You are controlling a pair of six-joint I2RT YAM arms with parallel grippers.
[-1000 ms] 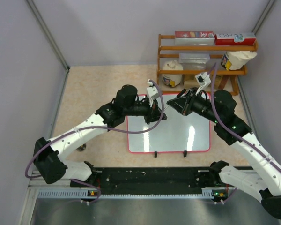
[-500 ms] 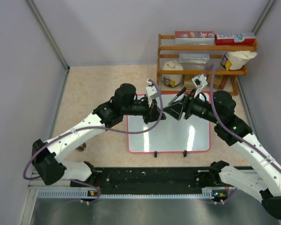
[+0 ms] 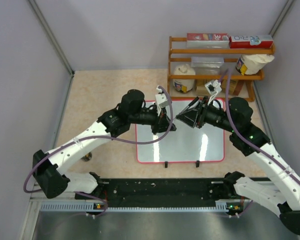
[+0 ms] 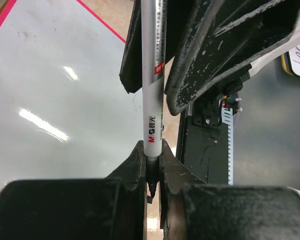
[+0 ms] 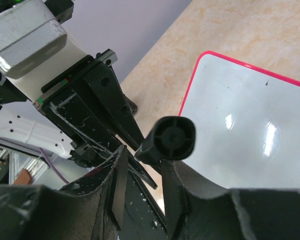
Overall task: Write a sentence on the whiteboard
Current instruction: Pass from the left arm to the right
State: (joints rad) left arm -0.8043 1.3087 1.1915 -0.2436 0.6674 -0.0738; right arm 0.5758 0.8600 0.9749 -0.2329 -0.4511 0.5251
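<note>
Pen [image 4: 152, 75] tip-first in left gripper [image 4: 151, 151]

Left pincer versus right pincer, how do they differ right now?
The left pincer reaches in from the left, the right pincer from the right. The left pincer grips the pen at its dark end, the right pincer closing on its other end. Both are at one pen above the whiteboard.
</note>
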